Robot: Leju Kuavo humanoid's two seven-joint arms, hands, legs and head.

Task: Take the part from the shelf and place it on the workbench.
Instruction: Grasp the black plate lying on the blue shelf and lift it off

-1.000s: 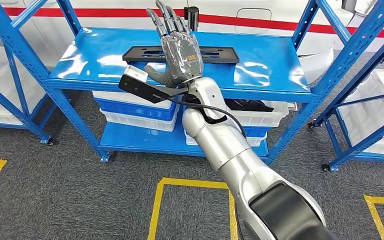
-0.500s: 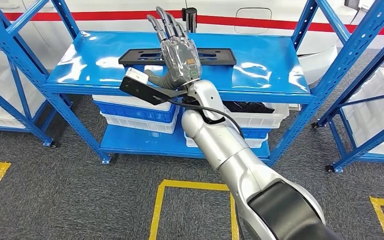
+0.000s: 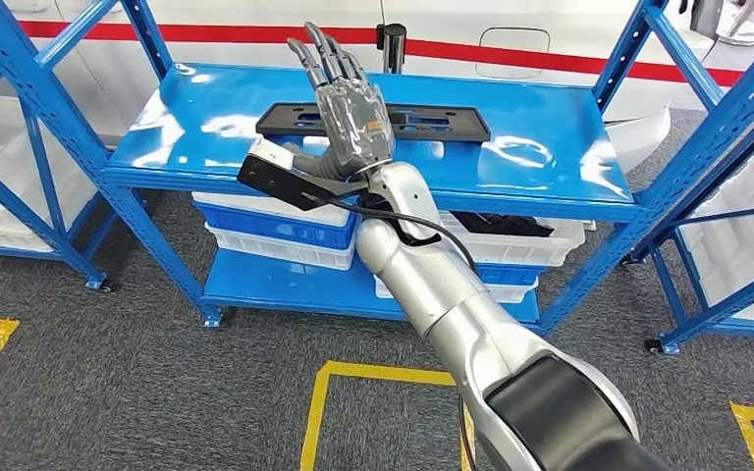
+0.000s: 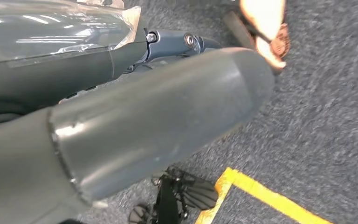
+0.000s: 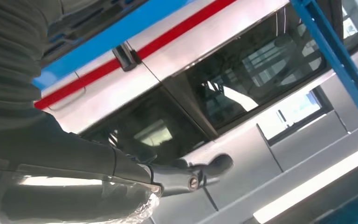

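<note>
My right arm (image 3: 452, 304) reaches forward and up from the lower right of the head view, its silver forearm rising to the front edge of the blue shelf (image 3: 206, 128). My right robot hand (image 3: 349, 113) is raised above the top board, back of the hand toward the camera, fingers (image 3: 326, 54) extended and spread apart, holding nothing. One part (image 3: 432, 121), a flat black elongated plate with cut-outs, lies on the top board of the shelf, directly behind my right robot hand and partly hidden by it; whether the palm touches it I cannot tell. My left robot hand (image 4: 121, 126) appears in the left wrist view as a grey cover and thumb over grey carpet with a yellow floor line (image 4: 261, 196); its fingers are blurred, so its state cannot be told. Under the top board stand stacked blue and white bins (image 3: 275, 231) on the left and stacked white and blue bins on the right, the top one holding dark items that cannot be identified.
</note>
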